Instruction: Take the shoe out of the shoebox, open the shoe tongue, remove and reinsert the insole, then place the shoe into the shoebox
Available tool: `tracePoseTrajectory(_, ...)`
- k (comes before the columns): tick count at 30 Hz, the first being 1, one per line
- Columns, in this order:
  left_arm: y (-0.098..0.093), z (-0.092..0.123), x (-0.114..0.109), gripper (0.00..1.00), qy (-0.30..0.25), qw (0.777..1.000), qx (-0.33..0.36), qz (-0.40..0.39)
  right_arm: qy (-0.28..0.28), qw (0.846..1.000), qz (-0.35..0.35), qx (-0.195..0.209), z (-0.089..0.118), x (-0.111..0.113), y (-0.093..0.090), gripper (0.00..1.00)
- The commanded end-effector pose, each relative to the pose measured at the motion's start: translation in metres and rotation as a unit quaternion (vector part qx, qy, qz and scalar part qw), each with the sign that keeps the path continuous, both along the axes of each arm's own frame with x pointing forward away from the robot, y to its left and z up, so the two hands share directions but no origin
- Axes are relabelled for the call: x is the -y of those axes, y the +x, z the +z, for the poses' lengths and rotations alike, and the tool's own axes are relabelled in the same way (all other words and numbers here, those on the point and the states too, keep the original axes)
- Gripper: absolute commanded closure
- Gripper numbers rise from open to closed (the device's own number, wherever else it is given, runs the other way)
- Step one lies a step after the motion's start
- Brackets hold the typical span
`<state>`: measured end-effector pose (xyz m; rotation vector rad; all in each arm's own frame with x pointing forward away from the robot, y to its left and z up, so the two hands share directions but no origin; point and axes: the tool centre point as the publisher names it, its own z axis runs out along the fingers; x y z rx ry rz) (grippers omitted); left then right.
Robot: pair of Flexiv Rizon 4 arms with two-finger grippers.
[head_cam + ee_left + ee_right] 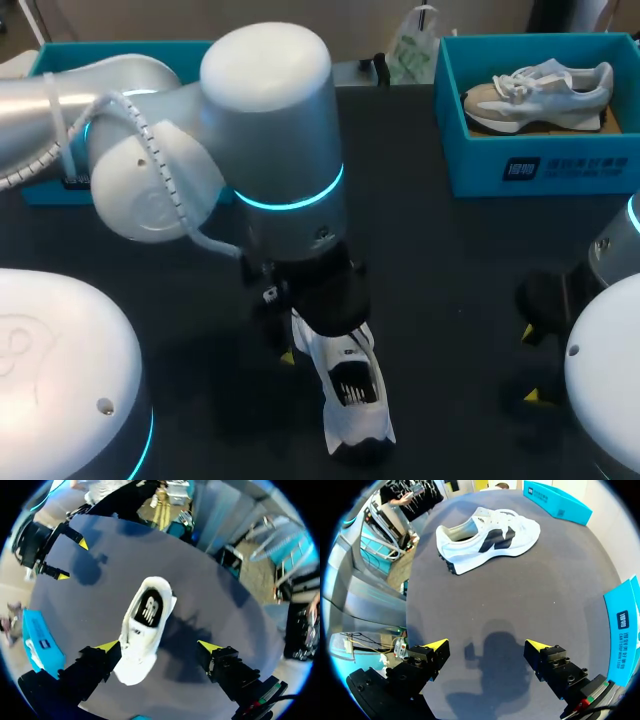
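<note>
A white sneaker (350,395) lies on the dark table under my left arm's wrist (300,250). In the left wrist view the sneaker (145,625) lies between the fingers of my left gripper (159,646), close against one of them. That gripper is open and holds nothing. A dark insole (150,611) shows inside the shoe. My right gripper (533,365) hangs open at the table's right front, well away from the sneaker (485,537); in its own view the right gripper (487,647) has only bare table between its fingers. The teal shoebox (545,165) stands at the back right.
A grey and beige sneaker (540,95) lies in the back-right shoebox. A second teal box (60,60) sits at the back left, mostly hidden behind my left arm. A small clear bag (412,45) stands at the table's back edge.
</note>
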<state>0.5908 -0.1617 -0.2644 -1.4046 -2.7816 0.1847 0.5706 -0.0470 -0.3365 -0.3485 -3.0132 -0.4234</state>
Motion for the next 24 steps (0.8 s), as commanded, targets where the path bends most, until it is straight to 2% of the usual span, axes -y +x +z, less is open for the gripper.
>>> tracePoseTrajectory(1, -0.006, -0.006, 0.000, 0.00, 0.007, 0.997, -0.027, 0.066, 0.001, 1.000, 0.000, 0.002, 0.002, 0.001, -0.002, 0.00)
tracePoseTrajectory(2, -0.010, -0.006, 0.000, 0.00, -0.004, 0.997, -0.033, 0.068, 0.001, 1.000, 0.000, 0.002, 0.002, 0.001, -0.002, 0.00)
tracePoseTrajectory(4, -0.016, -0.005, 0.000, 0.00, 0.020, 0.987, -0.033, 0.154, 0.001, 1.000, 0.000, 0.002, 0.002, 0.001, -0.002, 0.00)
tracePoseTrajectory(5, -0.022, -0.002, 0.000, 0.00, 0.028, 0.976, 0.013, 0.215, 0.001, 1.000, 0.000, 0.002, 0.002, 0.001, -0.002, 0.00)
tracePoseTrajectory(6, -0.030, 0.002, -0.001, 0.00, 0.033, 0.969, 0.061, 0.238, 0.001, 1.000, 0.000, 0.002, 0.002, 0.001, -0.002, 0.00)
tracePoseTrajectory(16, -0.030, 0.002, -0.001, 0.00, 0.033, 0.969, 0.061, 0.238, 0.001, 1.000, 0.000, 0.002, 0.002, 0.001, -0.002, 0.00)
tracePoseTrajectory(18, -0.034, -0.004, 0.004, 0.00, 0.036, 0.963, 0.050, 0.263, 0.001, 1.000, 0.000, 0.002, 0.002, 0.001, -0.002, 0.00)
tracePoseTrajectory(19, -0.035, -0.007, 0.007, 0.00, 0.047, 0.953, 0.050, 0.296, 0.001, 1.000, 0.000, 0.002, 0.002, 0.001, -0.002, 0.00)
tracePoseTrajectory(20, -0.037, -0.008, 0.009, 0.00, 0.045, 0.954, 0.037, 0.295, 0.001, 1.000, 0.000, 0.002, 0.002, 0.001, -0.002, 0.00)
tracePoseTrajectory(24, -0.049, -0.004, 0.011, 0.00, 0.021, 0.916, 0.016, 0.401, 0.001, 1.000, 0.000, 0.002, 0.002, 0.001, -0.002, 0.00)
